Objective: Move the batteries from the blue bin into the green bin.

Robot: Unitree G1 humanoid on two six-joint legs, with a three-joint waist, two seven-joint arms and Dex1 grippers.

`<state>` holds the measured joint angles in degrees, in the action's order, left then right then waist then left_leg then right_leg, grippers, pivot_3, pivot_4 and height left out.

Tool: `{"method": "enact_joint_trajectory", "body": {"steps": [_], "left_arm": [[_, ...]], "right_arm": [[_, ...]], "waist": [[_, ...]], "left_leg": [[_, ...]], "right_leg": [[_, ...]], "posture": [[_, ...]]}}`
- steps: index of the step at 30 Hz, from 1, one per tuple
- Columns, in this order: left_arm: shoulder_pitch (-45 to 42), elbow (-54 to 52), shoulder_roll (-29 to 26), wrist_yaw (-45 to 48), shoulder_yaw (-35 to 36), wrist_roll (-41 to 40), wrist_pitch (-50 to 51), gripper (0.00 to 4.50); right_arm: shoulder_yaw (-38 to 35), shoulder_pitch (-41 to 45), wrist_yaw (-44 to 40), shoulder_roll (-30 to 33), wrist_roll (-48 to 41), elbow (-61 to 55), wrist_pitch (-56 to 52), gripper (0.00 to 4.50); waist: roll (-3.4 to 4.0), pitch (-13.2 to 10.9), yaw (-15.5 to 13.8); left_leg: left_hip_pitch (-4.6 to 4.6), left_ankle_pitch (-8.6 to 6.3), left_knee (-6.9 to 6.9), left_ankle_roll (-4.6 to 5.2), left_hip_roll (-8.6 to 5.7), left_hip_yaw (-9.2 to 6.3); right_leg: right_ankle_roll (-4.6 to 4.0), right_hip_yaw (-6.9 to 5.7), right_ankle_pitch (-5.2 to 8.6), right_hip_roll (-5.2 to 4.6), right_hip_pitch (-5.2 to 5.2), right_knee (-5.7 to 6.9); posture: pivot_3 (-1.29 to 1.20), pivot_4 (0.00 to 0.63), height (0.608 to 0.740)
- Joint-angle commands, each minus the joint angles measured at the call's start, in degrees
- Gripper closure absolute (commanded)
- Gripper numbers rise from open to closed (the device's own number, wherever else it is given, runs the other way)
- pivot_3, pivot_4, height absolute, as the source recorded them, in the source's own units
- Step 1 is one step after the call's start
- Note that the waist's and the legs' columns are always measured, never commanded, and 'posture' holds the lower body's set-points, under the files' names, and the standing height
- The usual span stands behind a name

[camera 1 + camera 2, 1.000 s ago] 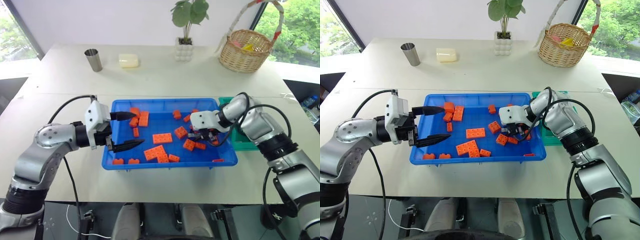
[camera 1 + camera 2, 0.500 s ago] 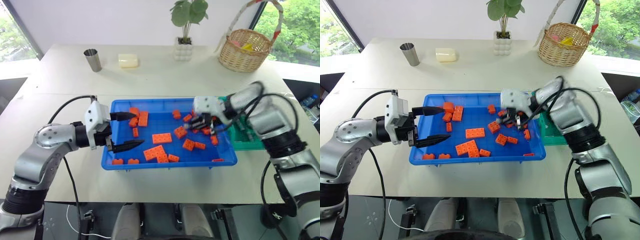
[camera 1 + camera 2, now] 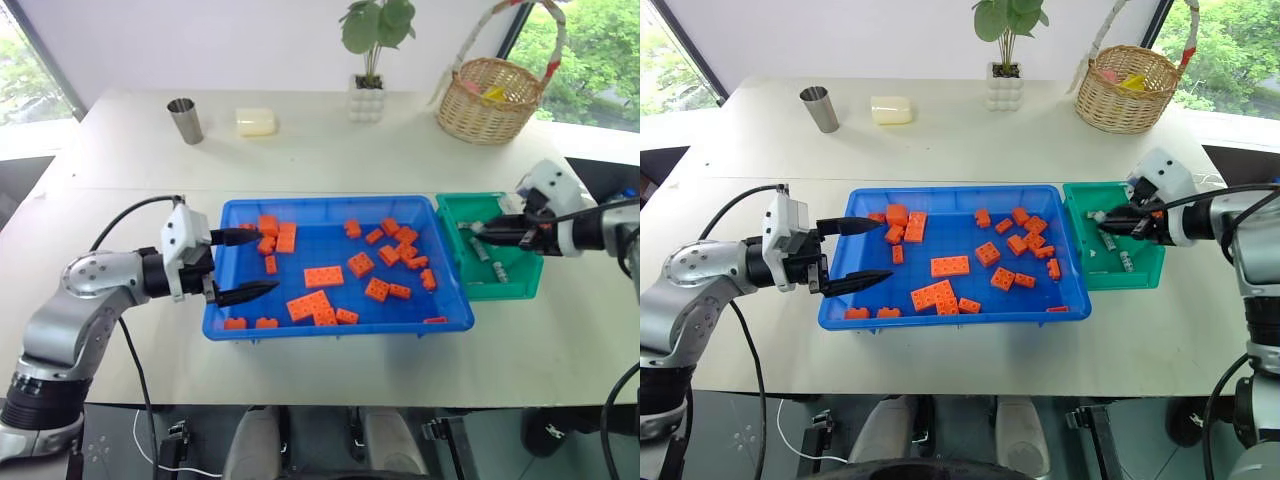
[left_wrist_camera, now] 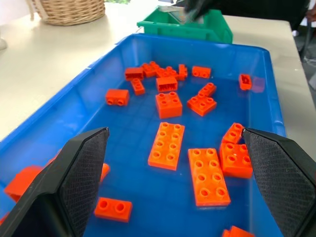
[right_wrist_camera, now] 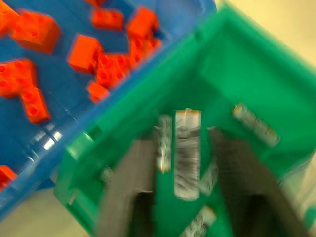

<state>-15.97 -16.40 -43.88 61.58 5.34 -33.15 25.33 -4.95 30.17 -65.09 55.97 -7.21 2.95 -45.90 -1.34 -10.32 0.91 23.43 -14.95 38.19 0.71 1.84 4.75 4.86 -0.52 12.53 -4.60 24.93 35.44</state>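
The right gripper (image 3: 1102, 222) hangs over the green bin (image 3: 1145, 270), and its fingers are apart with nothing held tight. A battery (image 5: 187, 154) sits between the fingers, lined up the same way they point, looking loose. More batteries (image 3: 1108, 241) lie on the green floor, small and silver-white with dark marks. The blue bin (image 3: 955, 315) shows just orange bricks (image 3: 951, 265). The left gripper (image 3: 862, 253) waits wide open at the blue bin's far end, well away from the green bin.
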Motion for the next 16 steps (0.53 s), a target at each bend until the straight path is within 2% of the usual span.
{"method": "enact_joint_trajectory", "body": {"steps": [1, 3, 6, 9, 13, 16], "left_arm": [[-2.4, 1.6, -0.6, 1.5, 1.0, -0.2, -1.3, 0.00], [-3.7, 3.2, -1.3, 2.4, 1.6, -0.5, -0.8, 0.00], [-5.1, 6.1, -3.1, 4.0, 3.6, -1.3, 0.0, 0.00], [-5.4, 8.8, -7.0, 6.3, 5.7, -2.5, 3.0, 0.00], [-6.5, 14.5, -10.8, 8.1, 8.3, -2.8, 4.5, 0.00], [-7.1, 17.5, -12.2, 9.2, 9.7, -1.9, 2.5, 0.00]], "right_arm": [[-3.3, -0.1, 2.2, 1.1, -1.4, -1.2, 3.5, 1.55], [-5.9, -3.0, -0.5, 3.8, -1.9, -0.5, 13.2, 1.55], [-9.6, -9.8, -8.6, 10.1, -2.4, 3.1, 27.9, 1.55], [-14.0, -10.1, -16.3, 13.5, -9.1, 9.2, 26.1, 1.55], [-14.1, -13.9, -22.9, 18.2, -8.1, 18.0, 31.8, 1.55], [-14.0, -12.8, -22.4, 17.5, -9.3, 20.9, 32.0, 1.55]], "waist": [[0.01, 0.0, -0.1], [0.01, 0.0, -0.2], [0.04, 0.0, -0.9], [0.03, 0.0, -0.8], [0.04, 0.0, -0.1], [0.03, 0.0, 0.0]], "left_leg": [[0.00, 0.00, 0.00, 0.00, -0.01, 0.01], [0.01, 0.00, 0.00, 0.00, -0.01, 0.01], [0.07, 0.00, -0.03, 0.00, -0.06, 0.06], [0.05, -0.01, -0.02, 0.03, -0.04, 0.17], [-0.07, -0.01, 0.02, 0.03, 0.01, 0.14], [-0.09, -0.01, 0.01, 0.03, 0.03, 0.13]], "right_leg": [[0.00, 0.01, 0.00, 0.00, 0.00, 0.00], [0.01, 0.01, 0.00, -0.01, 0.00, -0.01], [0.05, -0.02, 0.01, 0.01, -0.02, -0.03], [0.06, 0.00, 0.01, 0.00, -0.02, -0.11], [0.03, 0.00, 0.02, -0.01, -0.09, -0.05], [0.02, 0.00, 0.02, 0.01, -0.09, -0.04]], "posture": [[0.00, 0.150, 0.736], [0.00, 0.150, 0.736], [0.00, 0.150, 0.736], [0.00, 0.150, 0.736], [0.00, 0.150, 0.736], [0.00, 0.150, 0.736]]}}
